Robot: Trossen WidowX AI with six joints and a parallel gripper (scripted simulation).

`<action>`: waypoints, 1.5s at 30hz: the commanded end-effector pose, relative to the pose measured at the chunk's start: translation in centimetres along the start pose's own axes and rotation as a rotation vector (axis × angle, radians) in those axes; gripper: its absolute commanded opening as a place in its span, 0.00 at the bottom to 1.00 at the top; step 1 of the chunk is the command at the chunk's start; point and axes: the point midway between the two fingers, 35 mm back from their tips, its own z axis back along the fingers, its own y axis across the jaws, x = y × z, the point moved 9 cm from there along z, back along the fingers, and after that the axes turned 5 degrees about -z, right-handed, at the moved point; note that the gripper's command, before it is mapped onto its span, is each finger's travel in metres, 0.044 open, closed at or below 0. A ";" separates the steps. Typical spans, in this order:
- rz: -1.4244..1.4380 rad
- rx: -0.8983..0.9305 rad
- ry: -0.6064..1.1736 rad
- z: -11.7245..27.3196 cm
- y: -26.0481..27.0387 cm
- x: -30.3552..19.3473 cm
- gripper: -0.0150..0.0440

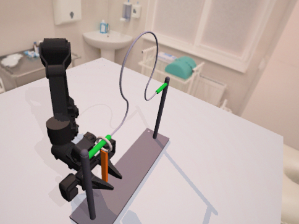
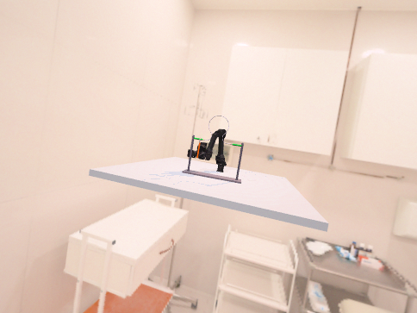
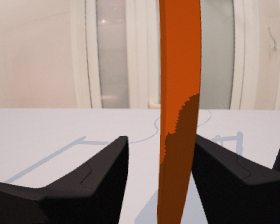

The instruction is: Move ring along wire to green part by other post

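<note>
The ring (image 1: 104, 144) hangs on the near green sleeve above the gripper (image 1: 117, 182) (image 3: 160, 137); its orange handle (image 1: 104, 166) (image 2: 198, 151) (image 3: 180, 75) stands between the part-open, apparently unclosed fingers; grasp, wire run and release all remain.

We see pale walls, a frosted window (image 1: 182, 18) at upper centre of the top view, and a white sink (image 1: 108, 40) at upper left. In the exterior view, white cabinets (image 2: 286, 95) hang at right above a trolley (image 2: 220, 272).
</note>
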 end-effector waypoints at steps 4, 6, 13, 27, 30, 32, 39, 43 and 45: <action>-0.005 -0.003 0.000 -0.1 -0.1 0.0 0.53; -0.001 0.000 0.000 0.0 0.0 0.0 0.44; -0.001 0.000 0.000 0.0 0.0 0.0 0.19; -0.003 -0.002 -0.001 0.0 -0.1 0.6 0.00; -0.004 -0.004 -0.001 0.0 -0.2 0.9 0.00; -0.004 -0.004 -0.001 0.0 -0.2 0.9 0.00; -0.004 -0.004 -0.001 0.0 -0.2 0.9 0.00; -0.004 -0.004 -0.001 0.0 -0.2 0.9 0.00; -0.004 -0.004 -0.001 0.0 -0.2 0.9 0.00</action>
